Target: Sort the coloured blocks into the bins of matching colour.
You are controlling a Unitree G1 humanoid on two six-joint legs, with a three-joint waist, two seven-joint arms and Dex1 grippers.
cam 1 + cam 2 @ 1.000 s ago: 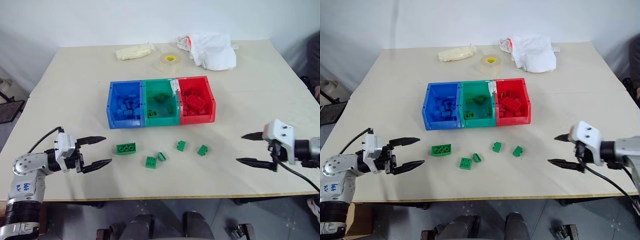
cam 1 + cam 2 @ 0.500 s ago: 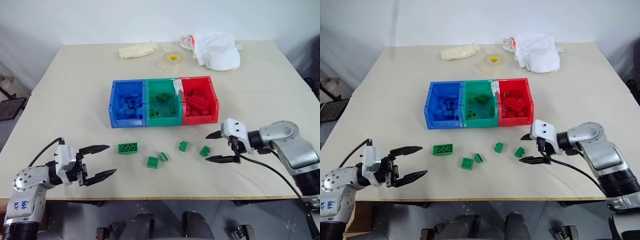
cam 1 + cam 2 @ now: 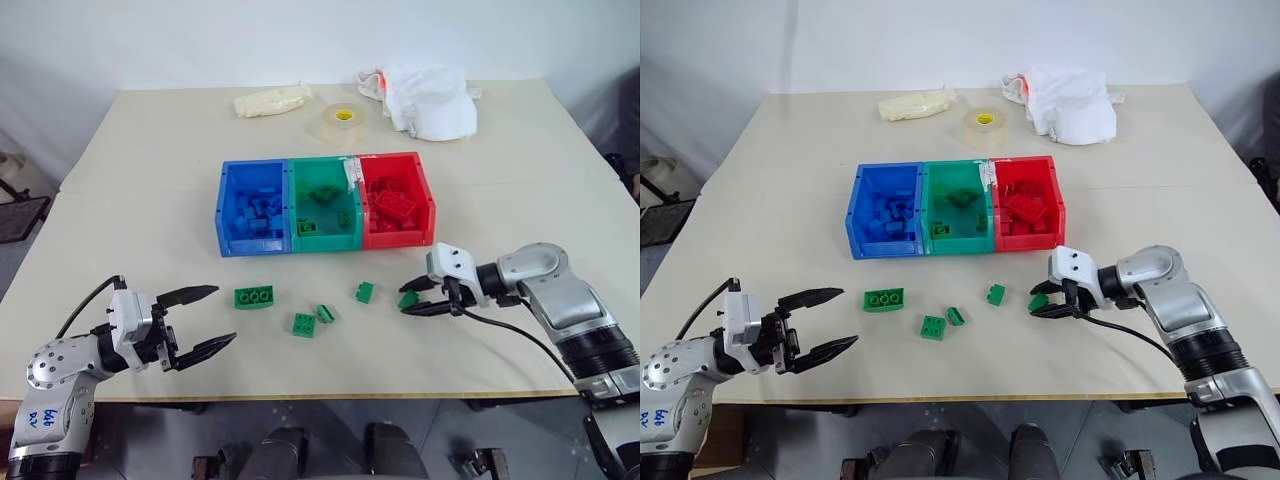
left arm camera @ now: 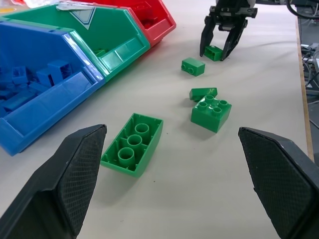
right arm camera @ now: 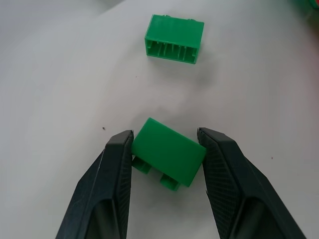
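The right gripper (image 5: 164, 147) has its fingers clamped on the rightmost green block (image 5: 168, 152), which lies on the bench (image 3: 150, 200) in front of the red bin (image 3: 398, 205); the pick looks made, so the next move calls for a lift and a carry to the green bin (image 3: 322, 205). The left gripper (image 3: 200, 320), fingers wide apart and empty, waits near the long green block (image 3: 254, 297). Three more green blocks (image 3: 303, 324) lie loose between them, while a tape roll (image 3: 341, 120) and a white cloth (image 3: 425, 100) sit well behind the bins, out of the way.

A beige surface (image 3: 150, 180) carries the joined blue, green and red bins (image 3: 326, 204), five loose green bricks (image 3: 254, 297), a tape roll (image 3: 342, 121), white cloth (image 3: 425, 98) and a cream bag (image 3: 270, 101).
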